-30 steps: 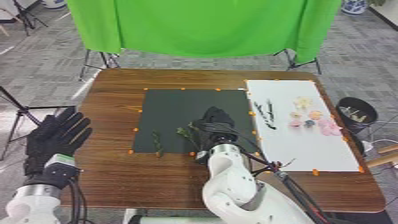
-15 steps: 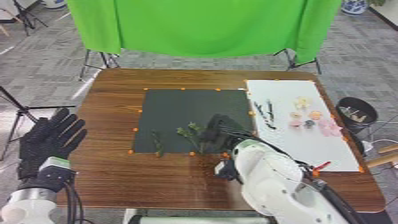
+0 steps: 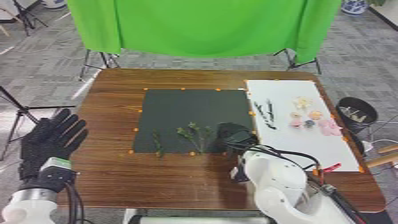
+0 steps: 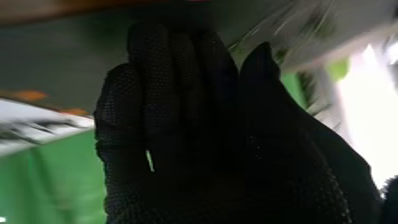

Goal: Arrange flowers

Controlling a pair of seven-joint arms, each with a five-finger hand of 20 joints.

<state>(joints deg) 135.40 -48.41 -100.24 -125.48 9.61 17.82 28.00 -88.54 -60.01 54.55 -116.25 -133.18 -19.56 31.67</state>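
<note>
Head view: the brown table [image 3: 115, 180] bears a dark mat [image 3: 191, 107], with a long white sheet [image 3: 298, 150] to its right, its long axis running near to far. Over the table's left edge, the left hand [image 3: 51, 142] is open and empty, fingers spread and pointing away. At the mat's near right part is the right hand [image 3: 234, 134]; the right wrist view shows its fingers straight, the thumb extended, nothing visibly held. Just left of it lies branched greenery [image 3: 193, 135], leafy tops pointing far, stalks drawing together at the near edge. Farther left, a slim sprig [image 3: 157, 144] runs nearly straight near to far, its near end over the mat's edge. Dark twigs [image 3: 268, 115] on the sheet lie lengthwise, slightly slanted, left of the pale blossoms [image 3: 330, 128].
</note>
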